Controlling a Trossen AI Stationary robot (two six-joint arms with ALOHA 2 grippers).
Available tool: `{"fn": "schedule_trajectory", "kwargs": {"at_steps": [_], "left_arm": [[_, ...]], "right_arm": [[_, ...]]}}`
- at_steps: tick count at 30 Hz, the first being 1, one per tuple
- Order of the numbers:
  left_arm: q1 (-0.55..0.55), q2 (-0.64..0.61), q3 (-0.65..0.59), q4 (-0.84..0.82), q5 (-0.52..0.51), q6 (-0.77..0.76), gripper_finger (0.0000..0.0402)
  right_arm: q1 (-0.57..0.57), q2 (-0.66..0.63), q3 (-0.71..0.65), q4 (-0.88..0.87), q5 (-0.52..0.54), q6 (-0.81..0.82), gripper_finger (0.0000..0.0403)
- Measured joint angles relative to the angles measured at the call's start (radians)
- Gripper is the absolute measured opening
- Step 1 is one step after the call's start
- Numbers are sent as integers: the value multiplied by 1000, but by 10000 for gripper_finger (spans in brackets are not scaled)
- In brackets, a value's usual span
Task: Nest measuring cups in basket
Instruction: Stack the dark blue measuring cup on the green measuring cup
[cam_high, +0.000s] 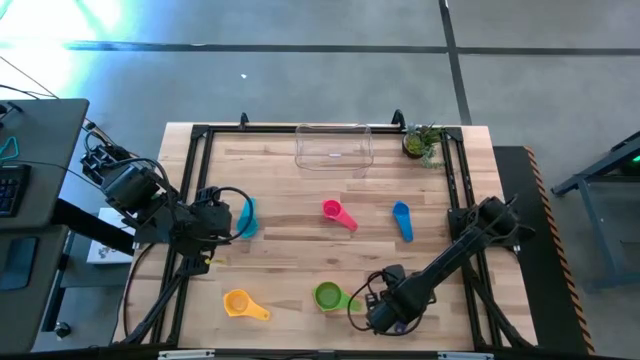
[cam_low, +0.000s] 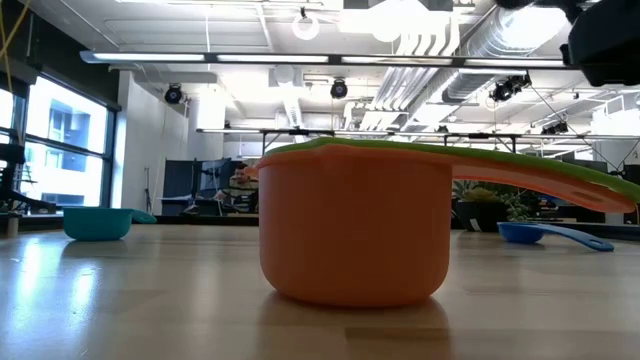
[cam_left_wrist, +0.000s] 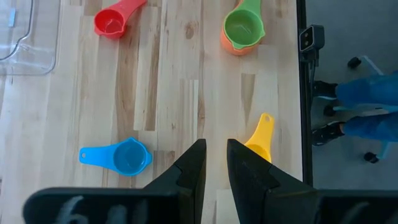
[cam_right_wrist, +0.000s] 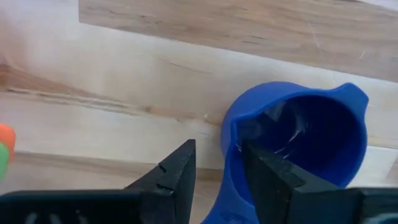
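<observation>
Where your right gripper hangs low over the near edge of the table, note its fingers a narrow gap apart and holding nothing. Item, dark blue cup: upright on the wood, its near wall just inside that gap, hard against one finger, a sliver of bare table showing between it and the other. The bowl lies off to that one side, not centred. The handle appears to run back under the wrist, so the long axis looks roughly in line with the fingers; you would likely need no sideways shift before closing. Item, green cup: already seated in an orange cup, just beside this gripper. Item, basket: at the far edge of the table, well apart, straight across from the gripper, with no cup visible in it. Item, left gripper: waiting at the left side beside a teal cup, fingers narrowly parted and gripping nothing. Your right arm is plainly the nearer to the dark blue cup.
</observation>
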Motion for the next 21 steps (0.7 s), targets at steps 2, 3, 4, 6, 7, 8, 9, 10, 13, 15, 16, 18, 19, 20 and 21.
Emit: {"fn": "schedule_trajectory", "kwargs": {"at_steps": [2,3,4,6,7,8,9,10,13,15,16,18,19,20,21], "left_arm": [[0,0,0,0,0,0,56],[0,0,0,0,0,8,56],[0,0,0,0,0,16,56],[0,0,0,0,0,31,56],[0,0,0,0,0,32,56],[0,0,0,0,0,33,56],[0,0,0,0,0,33,56],[0,0,0,0,0,33,56],[0,0,0,0,0,33,56],[0,0,0,0,0,33,56],[0,0,0,0,0,33,56],[0,0,0,0,0,33,56],[0,0,0,0,0,33,56],[0,0,0,0,0,33,56],[0,0,0,0,0,33,56]], "right_arm": [[0,2,0,0,0,-1,122],[0,4,0,3,-1,-3,122],[0,6,0,3,-3,-4,122],[0,8,0,4,-17,-4,122],[-1,10,0,3,-24,-1,122],[-1,13,0,1,-30,-1,121],[-1,17,0,-1,-43,-1,121],[-1,20,0,-1,-52,-1,120],[-1,33,0,-2,-72,-20,107],[-1,39,0,5,-81,-33,91],[-1,39,0,8,-84,-41,82],[-1,39,0,8,-85,-49,61],[-1,39,0,8,-84,-50,51],[-1,39,0,8,-83,-53,40],[-1,39,0,8,-82,-55,29]]}}
